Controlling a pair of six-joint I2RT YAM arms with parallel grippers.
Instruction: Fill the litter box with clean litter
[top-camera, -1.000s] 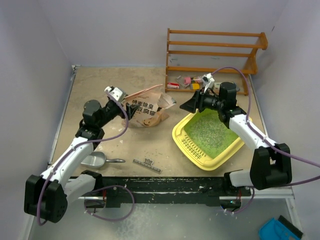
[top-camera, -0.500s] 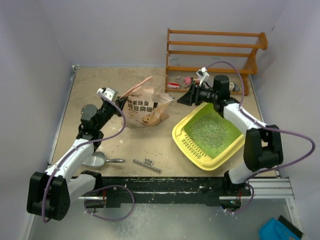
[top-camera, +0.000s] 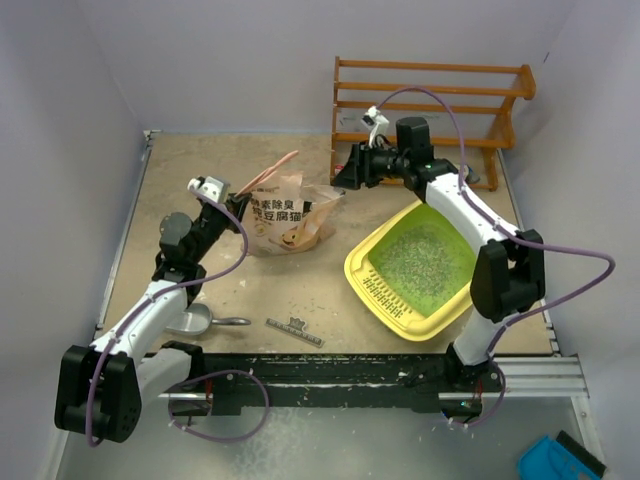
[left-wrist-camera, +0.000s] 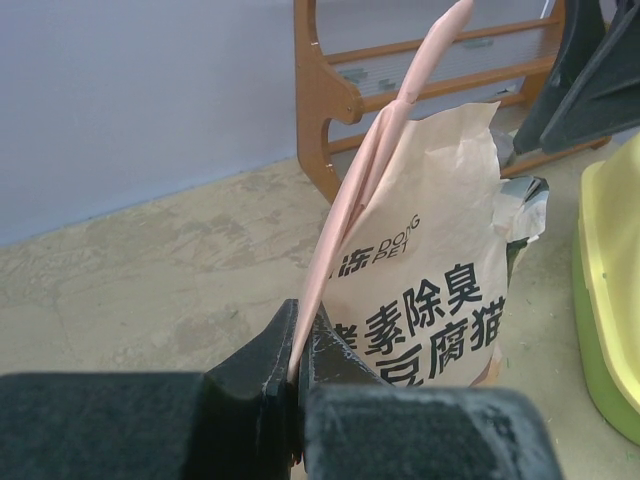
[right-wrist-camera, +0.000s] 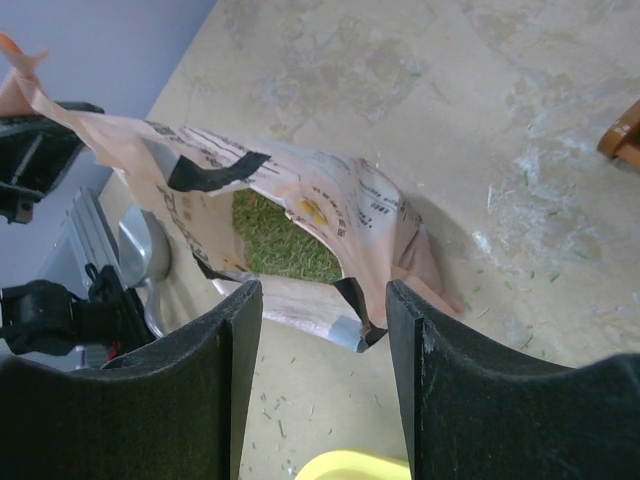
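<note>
The yellow litter box (top-camera: 354, 270) sits right of centre with grey-green clean litter (top-camera: 425, 255) spread over its green floor; its rim (left-wrist-camera: 605, 300) shows at the right of the left wrist view. A tan printed bag (top-camera: 287, 220) stands upright to its left. My left gripper (top-camera: 243, 208) is shut on the bag's pink folded top edge, pinched between the jaws (left-wrist-camera: 298, 362). My right gripper (top-camera: 346, 173) hovers open (right-wrist-camera: 325, 300) just beyond the bag's torn mouth (right-wrist-camera: 330, 200), touching nothing. Green litter (right-wrist-camera: 285, 245) shows inside the bag.
A wooden rack (top-camera: 430, 100) stands at the back right, small items (top-camera: 375, 160) on its lowest shelf. A silver scoop (top-camera: 190, 320) and a dark strip (top-camera: 295, 332) lie near the front edge. Loose granules dot the floor. A blue object (top-camera: 560, 462) lies off the table's front right.
My left gripper shut on the pink folded top edge and the bag still stands upright. My right arm swung left from over the litter box to the bag's mouth, still open.
</note>
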